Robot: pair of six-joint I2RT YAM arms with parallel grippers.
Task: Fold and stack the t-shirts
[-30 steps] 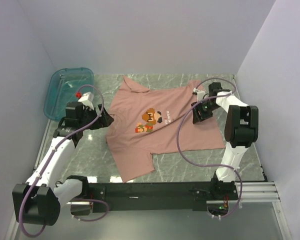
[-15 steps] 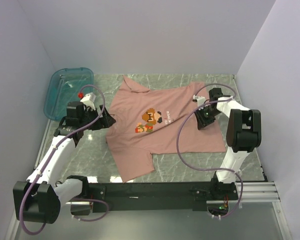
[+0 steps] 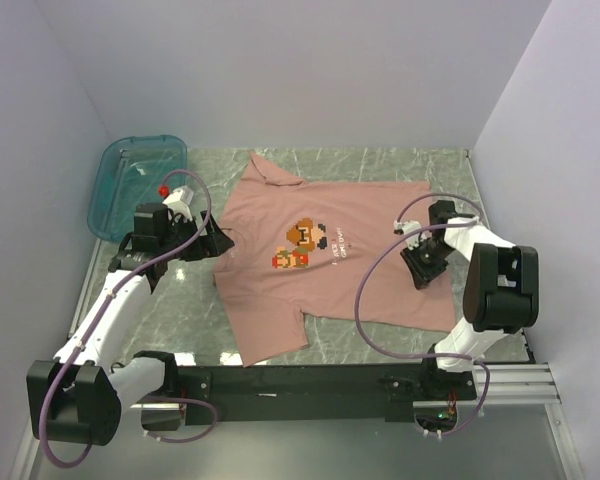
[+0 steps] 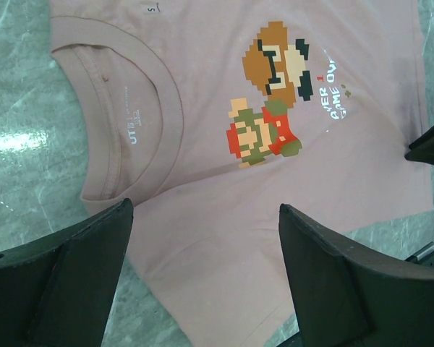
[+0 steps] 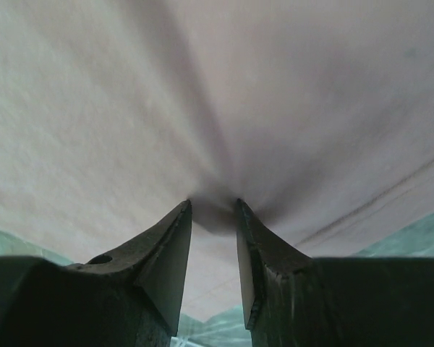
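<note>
One pink t-shirt (image 3: 320, 290) lies flat, print up, mid-worktop (image 3: 180, 300). At its 3 o'clock edge the right fingers (image 5: 166, 267) pinch a pucker of cloth. At 9 o'clock the left fingers (image 4: 72, 267) hang wide apart over the collar. One teal tray (image 3: 115, 195) sits at 10 o'clock, clear of the shirt.

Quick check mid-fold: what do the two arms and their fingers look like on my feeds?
Both the left arm and right arm have white link shells with black joint housings, mounted on a black base rail. A purple cable loops along each. The left arm has a small red fitting near its wrist. The fingers are black wedges.
</note>
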